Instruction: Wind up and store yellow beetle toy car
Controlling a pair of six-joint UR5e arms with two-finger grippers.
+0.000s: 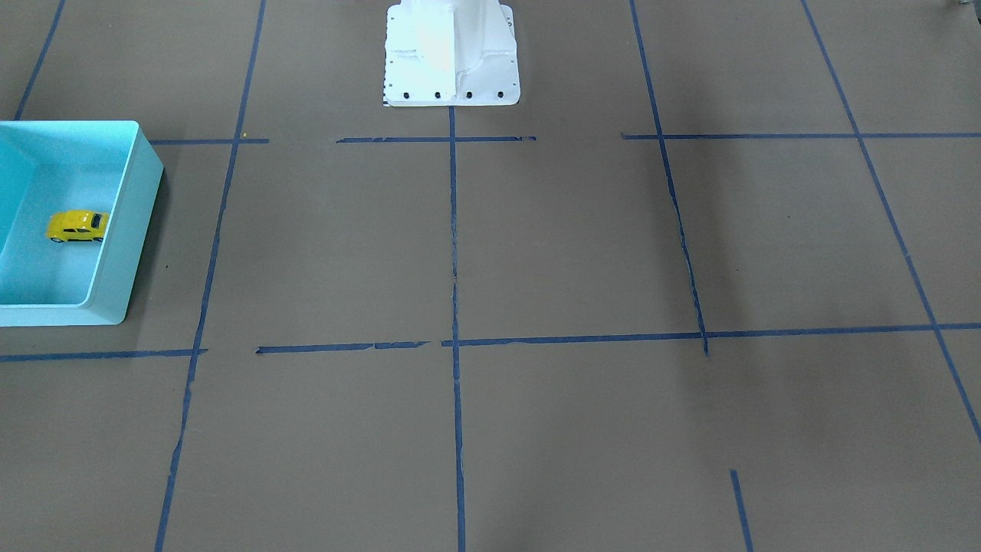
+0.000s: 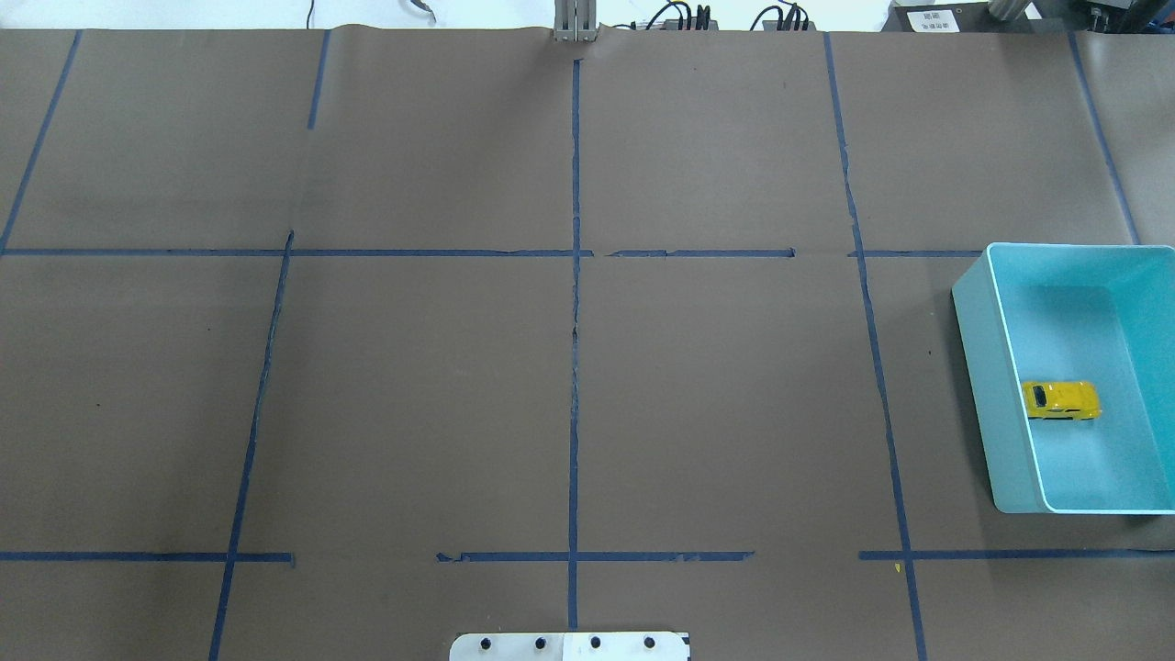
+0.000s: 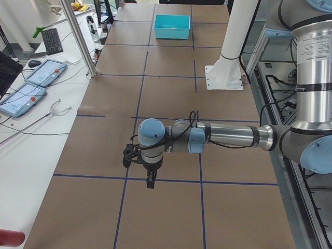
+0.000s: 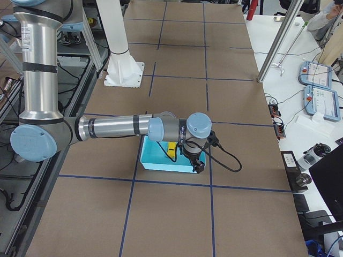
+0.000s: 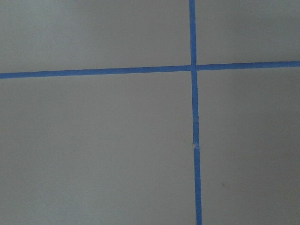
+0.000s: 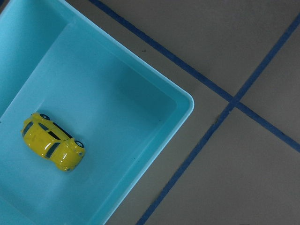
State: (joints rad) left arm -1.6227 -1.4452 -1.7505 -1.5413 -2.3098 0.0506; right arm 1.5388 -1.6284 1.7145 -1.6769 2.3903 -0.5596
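The yellow beetle toy car (image 1: 77, 227) lies on the floor of the turquoise bin (image 1: 129, 224). It also shows in the overhead view (image 2: 1061, 401) and in the right wrist view (image 6: 52, 147), alone in the bin (image 6: 185, 100). My right gripper (image 4: 197, 167) hangs above the bin's outer edge (image 4: 161, 164), apart from the car; I cannot tell whether it is open or shut. My left gripper (image 3: 148, 181) hangs over the bare table at the other end; I cannot tell whether it is open or shut. Neither gripper shows in the wrist, overhead or front views.
The table is brown paper with a blue tape grid (image 2: 575, 367). A white post (image 1: 452, 54) stands at the table's edge. Beside the table there are tablets (image 3: 31, 83), cables and a metal post (image 3: 78, 36).
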